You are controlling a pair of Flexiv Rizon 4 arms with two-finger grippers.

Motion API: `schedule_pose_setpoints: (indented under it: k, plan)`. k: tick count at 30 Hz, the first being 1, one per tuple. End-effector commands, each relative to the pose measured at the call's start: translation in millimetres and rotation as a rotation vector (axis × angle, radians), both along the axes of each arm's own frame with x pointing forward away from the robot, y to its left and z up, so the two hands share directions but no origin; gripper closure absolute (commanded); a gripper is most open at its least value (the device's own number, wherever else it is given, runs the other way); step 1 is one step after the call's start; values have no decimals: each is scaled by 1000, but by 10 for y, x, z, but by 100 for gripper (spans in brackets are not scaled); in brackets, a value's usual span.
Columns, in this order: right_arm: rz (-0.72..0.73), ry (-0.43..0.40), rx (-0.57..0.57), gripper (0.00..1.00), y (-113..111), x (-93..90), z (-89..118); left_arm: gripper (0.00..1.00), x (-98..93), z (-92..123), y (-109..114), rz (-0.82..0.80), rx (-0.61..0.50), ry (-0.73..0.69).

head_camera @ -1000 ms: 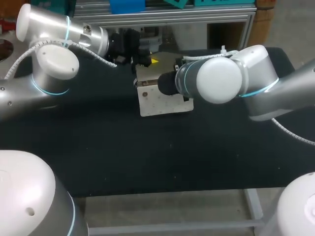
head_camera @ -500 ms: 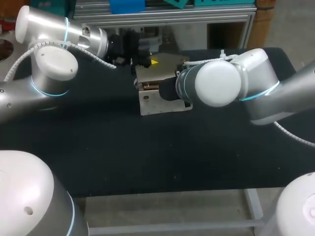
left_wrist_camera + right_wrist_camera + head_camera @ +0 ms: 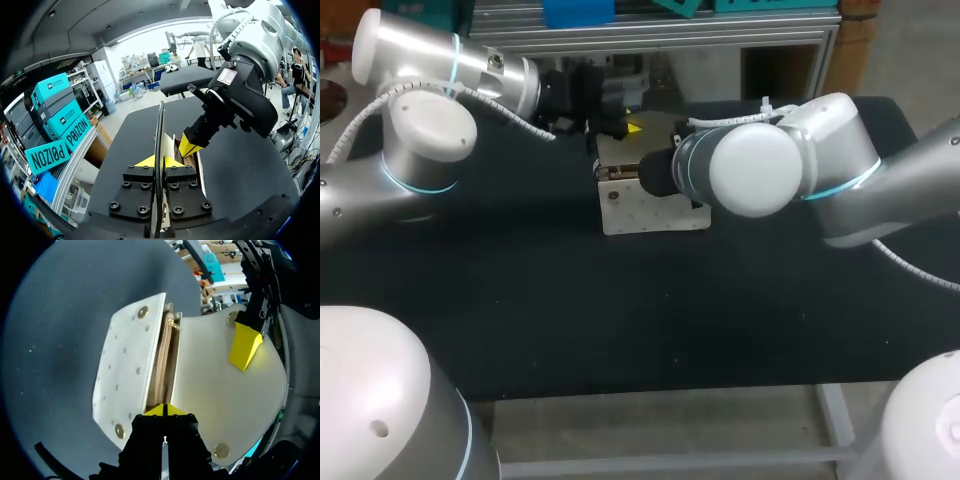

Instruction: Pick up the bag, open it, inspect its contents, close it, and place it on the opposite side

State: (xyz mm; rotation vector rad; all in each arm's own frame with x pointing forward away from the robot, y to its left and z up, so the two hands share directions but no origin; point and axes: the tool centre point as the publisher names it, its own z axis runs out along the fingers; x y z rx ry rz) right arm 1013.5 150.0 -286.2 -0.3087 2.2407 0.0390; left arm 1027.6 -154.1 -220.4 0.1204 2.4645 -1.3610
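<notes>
The white studded bag (image 3: 650, 208) lies on the black table at the back middle, its flap (image 3: 220, 390) folded open and its tan mouth showing. My left gripper (image 3: 156, 162) reaches in behind the bag (image 3: 610, 128) and is shut on its thin black strap (image 3: 160, 125). One of its yellow fingertips (image 3: 245, 345) shows over the flap in the right wrist view. My right gripper (image 3: 164, 410) is shut, its tips at the near end of the bag's mouth (image 3: 645, 175). Whether it pinches any of the bag I cannot tell. Its yellow fingertip (image 3: 189, 146) shows just ahead of the left gripper.
The black tabletop (image 3: 620, 320) stretches bare in front of the bag to the front edge. An aluminium frame (image 3: 660, 40) runs along the back edge, close behind the left gripper. My right arm's bulky elbow (image 3: 760, 165) hangs over the table right of the bag.
The right arm is in about the same spot as before. Less of the bag's white front face shows now. The left arm has stayed put.
</notes>
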Motion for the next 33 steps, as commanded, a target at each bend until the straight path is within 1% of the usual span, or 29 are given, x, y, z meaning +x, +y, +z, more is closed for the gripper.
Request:
schedule_pose_setpoints:
  k: [1, 7, 14, 17, 21, 26, 33]
  plan:
    - [2, 20, -4, 100, 52, 31, -108, 100, 4, 8, 7, 2, -9, -3]
    - [2, 52, -4, 100, 28, -46, -212, 100, 2, 30, 26, 4, -20, -10]
    - [-1, 77, -7, 100, 9, -89, -231, 100, -60, 88, 21, -6, -33, -29]
    - [1, 105, -19, 100, 15, -95, -234, 100, -98, 112, 10, -13, -33, -39]
    - [4, 165, -46, 100, 42, -71, -272, 100, -159, 134, -11, -28, -29, -55]
    - [-26, 242, -64, 100, 38, 14, -335, 100, -214, 140, -35, -42, -27, -65]
    - [-94, 254, -63, 100, 16, 19, -387, 100, -242, 155, -10, -37, -33, -73]
